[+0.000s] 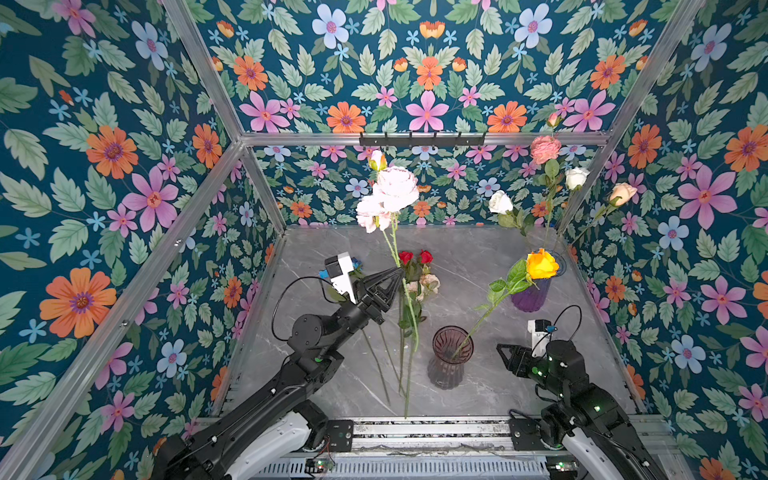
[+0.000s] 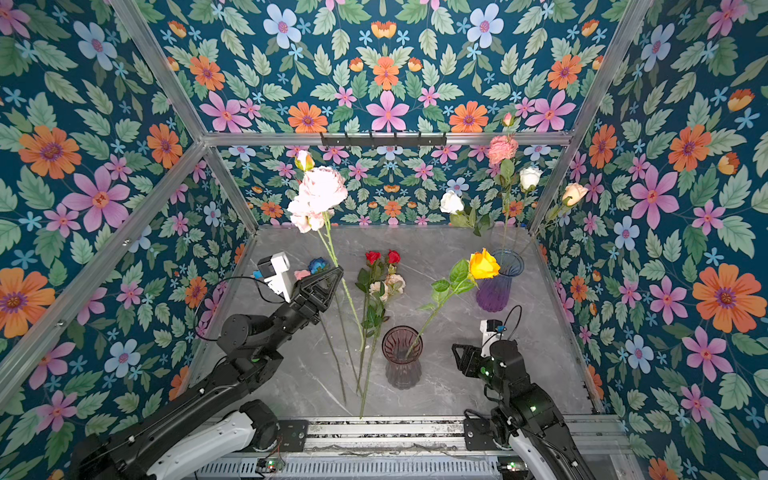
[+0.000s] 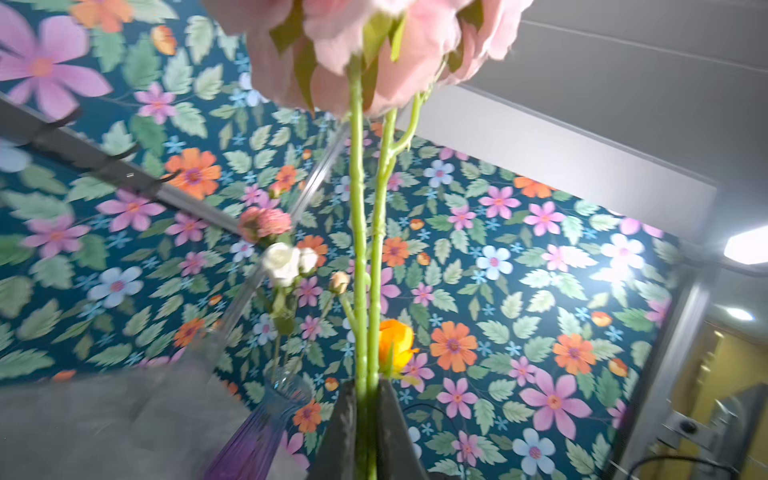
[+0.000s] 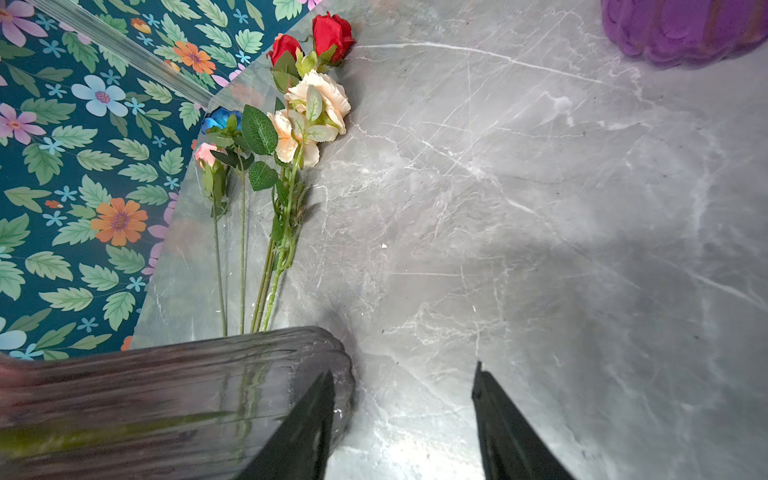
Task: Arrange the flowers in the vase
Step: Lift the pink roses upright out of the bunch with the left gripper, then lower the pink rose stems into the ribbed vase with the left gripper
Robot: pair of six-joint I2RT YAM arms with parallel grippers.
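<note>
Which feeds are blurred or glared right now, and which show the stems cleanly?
Left wrist view: the purple vase is smeared, a lamp flares at the edge, but the pink peony stems in the left claw read sharp. Right wrist view: the smoky vase is soft up close, the loose flowers crisp. Both top views: evenly lit, sharp; the peony heads slightly washed out.
</note>
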